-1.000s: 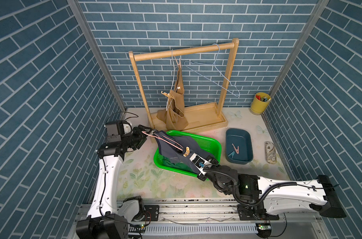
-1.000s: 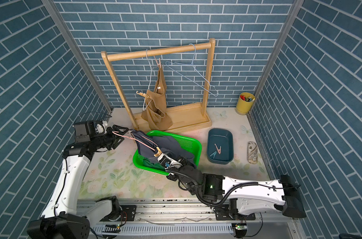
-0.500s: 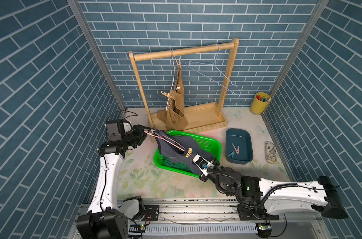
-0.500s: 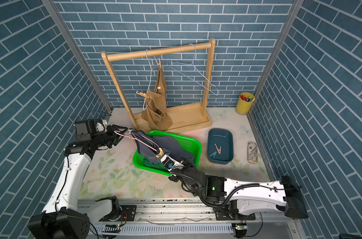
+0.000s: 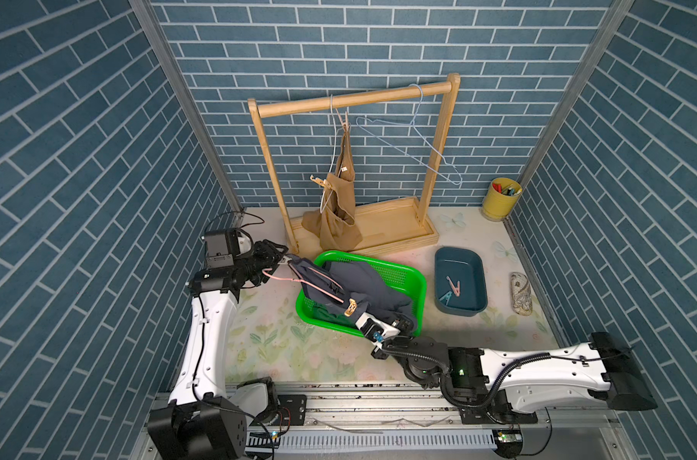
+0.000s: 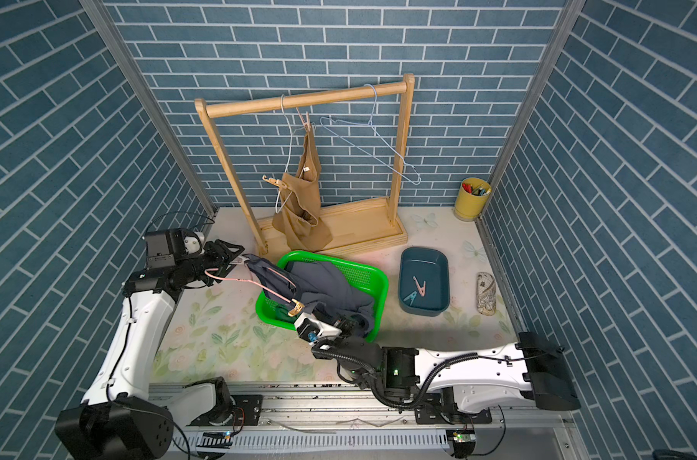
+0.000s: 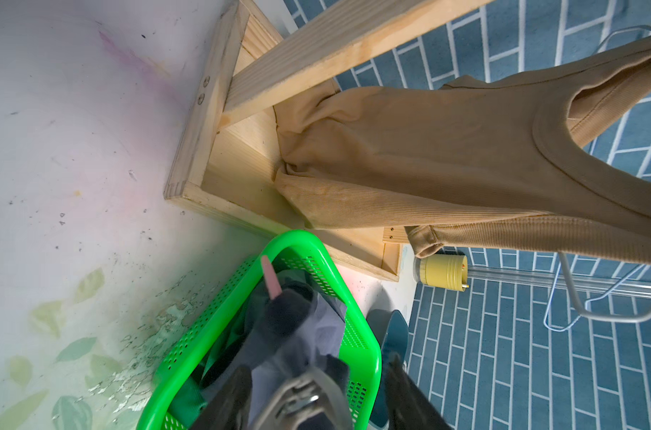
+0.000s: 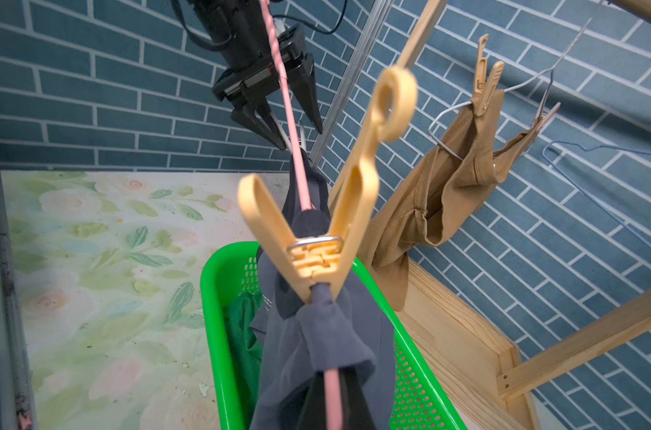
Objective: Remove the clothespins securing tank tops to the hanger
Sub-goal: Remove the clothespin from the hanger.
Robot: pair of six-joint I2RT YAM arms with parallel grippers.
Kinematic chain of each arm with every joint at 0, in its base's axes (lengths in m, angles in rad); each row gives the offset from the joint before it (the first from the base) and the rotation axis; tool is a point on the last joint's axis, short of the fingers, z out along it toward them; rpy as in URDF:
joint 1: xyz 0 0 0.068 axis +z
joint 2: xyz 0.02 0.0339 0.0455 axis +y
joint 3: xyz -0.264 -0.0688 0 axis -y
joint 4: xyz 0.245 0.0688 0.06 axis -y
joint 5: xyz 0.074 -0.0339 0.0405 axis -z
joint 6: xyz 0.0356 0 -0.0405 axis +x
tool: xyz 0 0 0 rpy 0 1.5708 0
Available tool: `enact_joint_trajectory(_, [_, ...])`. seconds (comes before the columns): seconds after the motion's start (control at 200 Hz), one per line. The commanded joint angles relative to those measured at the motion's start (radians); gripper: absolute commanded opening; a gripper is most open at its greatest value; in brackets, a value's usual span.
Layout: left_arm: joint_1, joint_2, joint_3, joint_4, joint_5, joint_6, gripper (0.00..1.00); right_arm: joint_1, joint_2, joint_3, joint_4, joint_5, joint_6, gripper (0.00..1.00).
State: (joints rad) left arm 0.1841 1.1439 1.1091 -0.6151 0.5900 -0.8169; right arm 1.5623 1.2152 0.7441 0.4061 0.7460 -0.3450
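A pink hanger [image 5: 299, 280] lies slanted over the green basket [image 5: 412, 275], carrying the grey-blue tank top [image 5: 362, 280]. My right gripper [image 8: 333, 387] is shut on the hanger's wire just below a tan-yellow clothespin [image 8: 316, 238] that pins the top's strap. My left gripper [image 7: 316, 368] is at the hanger's other end, jaws open around a pale clothespin [image 7: 303, 400], with a gap on one side. A green tank top [image 8: 242, 320] lies in the basket. The tan tank top [image 5: 340, 207] hangs on the rack, clipped by a tan clothespin [image 5: 321, 182] and a pink one [image 5: 343, 121].
The wooden rack [image 5: 267, 179] stands at the back with an empty blue wire hanger [image 5: 410, 143]. A dark teal tray [image 5: 460, 255] right of the basket holds a pink clothespin [image 5: 454, 284] and a teal one [image 5: 447, 295]. At the right stand a yellow cup [image 5: 500, 203] and a patterned case [image 5: 521, 287].
My left gripper's jaws stand narrower around the clip at the hanger's end than a second ago. My right gripper keeps its hold on the hanger and has shifted slightly.
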Motion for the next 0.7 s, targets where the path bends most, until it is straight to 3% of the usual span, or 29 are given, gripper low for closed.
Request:
enact_joint_trajectory(0.0, [0.012, 0.028, 0.025, -0.013, 0.006, 0.005, 0.56, 0.026, 0.057, 0.050, 0.162, 0.091, -0.147, 0.00])
enact_joint_trajectory(0.32, [0.018, 0.046, -0.015, 0.039, 0.013, -0.025, 0.49, 0.070, 0.165, 0.045, 0.372, 0.161, -0.314, 0.00])
enact_joint_trajectory(0.695, [0.042, 0.050, -0.018, 0.031, 0.004, -0.001, 0.45, 0.084, 0.162, 0.033, 0.418, 0.186, -0.376, 0.00])
